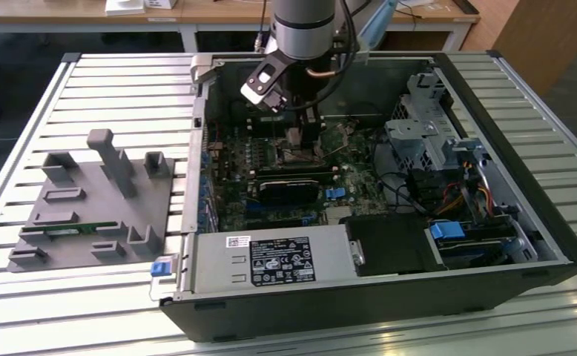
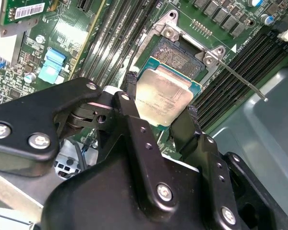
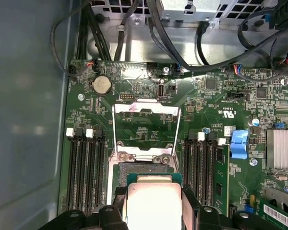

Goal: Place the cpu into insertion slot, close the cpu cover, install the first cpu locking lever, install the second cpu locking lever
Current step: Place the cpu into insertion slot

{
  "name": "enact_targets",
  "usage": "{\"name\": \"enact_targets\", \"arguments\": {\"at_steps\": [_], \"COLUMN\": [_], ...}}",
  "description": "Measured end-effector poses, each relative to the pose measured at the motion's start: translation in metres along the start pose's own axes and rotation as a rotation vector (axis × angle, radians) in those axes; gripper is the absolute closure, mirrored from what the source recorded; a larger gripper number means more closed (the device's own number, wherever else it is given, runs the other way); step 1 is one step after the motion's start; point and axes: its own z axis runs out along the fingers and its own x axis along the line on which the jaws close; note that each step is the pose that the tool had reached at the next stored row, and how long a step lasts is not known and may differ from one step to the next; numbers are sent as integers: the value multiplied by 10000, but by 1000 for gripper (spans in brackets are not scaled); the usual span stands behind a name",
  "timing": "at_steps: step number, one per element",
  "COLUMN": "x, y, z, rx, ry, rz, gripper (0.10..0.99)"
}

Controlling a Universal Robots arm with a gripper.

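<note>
Slatted metal table [image 1: 120,81] — open computer case [image 1: 368,308] and (just beside it) a grey fixture plate [image 1: 71,215].

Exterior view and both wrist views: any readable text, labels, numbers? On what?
Nothing can be quoted; every print is too small to read.
Black label on the power supply: unreadable.
White sticker beside it: unreadable.
Top of the cpu, gripped in the tool: faint engraving, unreadable.
Barcode sticker on a green card, second wrist view: unreadable.
White marking on the motherboard, first wrist view: unreadable.
</note>
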Motion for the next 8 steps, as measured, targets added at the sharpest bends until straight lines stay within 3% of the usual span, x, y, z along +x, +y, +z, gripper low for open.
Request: {"name": "enact_targets", "arguments": {"at_steps": [8], "x": [1], "y": [-12], "z": [99], "rx": [0], "ry": [-15], "rz": [-1], "gripper": [549]}}
